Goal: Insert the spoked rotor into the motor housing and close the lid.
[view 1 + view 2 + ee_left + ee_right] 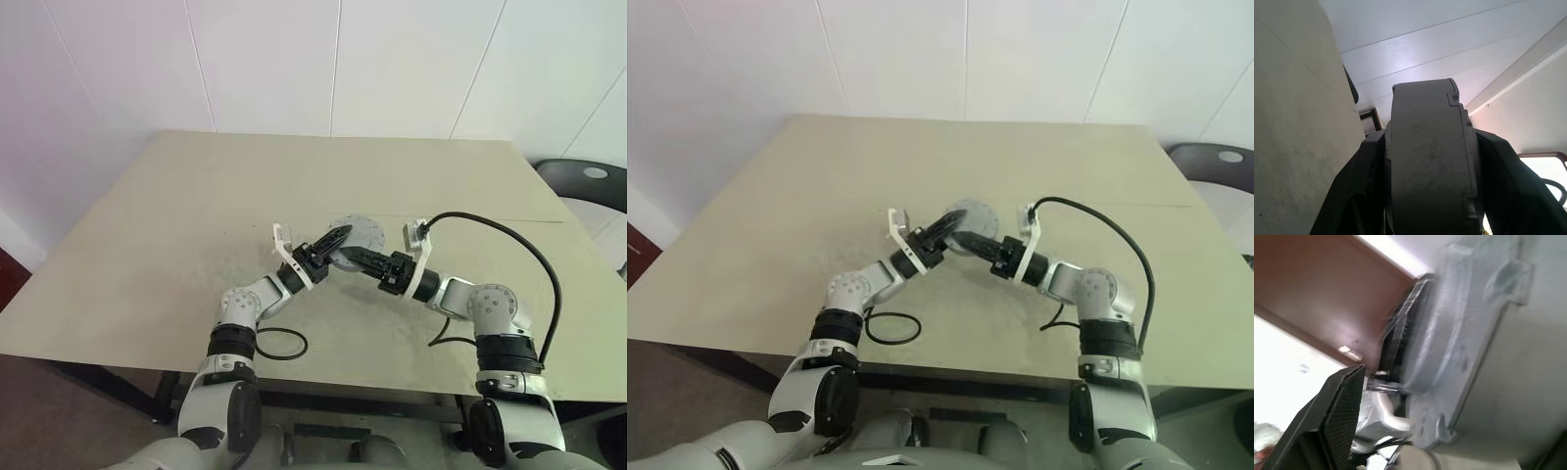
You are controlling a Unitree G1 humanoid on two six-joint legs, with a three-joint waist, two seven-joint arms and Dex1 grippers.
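Note:
A round grey motor part (363,230) hangs a little above the middle of the table, between my two grippers. I cannot tell the motor housing from the lid on it. In the left wrist view it stands edge-on as a thick grey drum (1427,161) clamped between the black fingers (1352,196). My left gripper (333,241) is shut on it from the left. My right gripper (355,258) reaches in from the right and is open: one finger (1332,416) stands clear of the grey casting (1474,357). The spoked rotor is hidden or out of view.
The beige table (196,215) stretches wide to the left and back. A black cable loop (282,343) lies near the front edge by my left arm. Another black cable (519,245) arcs over my right arm. A dark chair (588,181) stands at the far right.

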